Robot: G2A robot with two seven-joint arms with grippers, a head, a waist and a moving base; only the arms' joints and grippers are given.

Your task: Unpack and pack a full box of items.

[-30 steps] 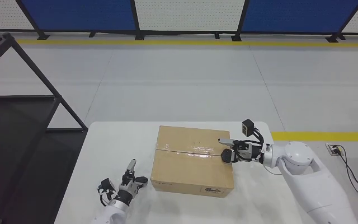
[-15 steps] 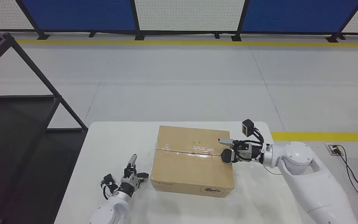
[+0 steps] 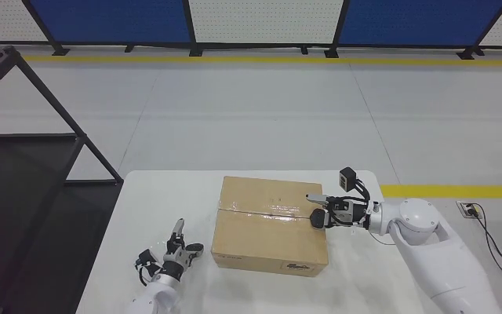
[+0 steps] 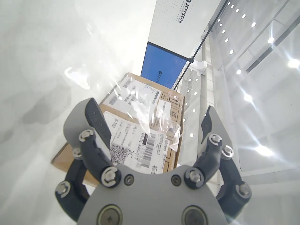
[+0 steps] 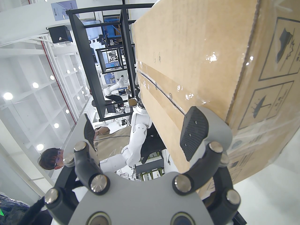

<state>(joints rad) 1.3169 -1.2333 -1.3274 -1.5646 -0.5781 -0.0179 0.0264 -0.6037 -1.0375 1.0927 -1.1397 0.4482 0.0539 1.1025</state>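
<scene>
The right gripper [image 3: 315, 210], released, is at the box's [image 3: 267, 235] right end, level with the taped seam that runs leftward. The left gripper [image 3: 178, 243], also released, is beside the left end, farther off. The closed box lies mid-bench [image 3: 157, 204].

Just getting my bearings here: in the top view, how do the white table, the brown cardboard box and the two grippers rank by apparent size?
Largest: the white table.
Next: the brown cardboard box.
Smallest: the left gripper and the right gripper; they look about alike, so unranked.
</scene>
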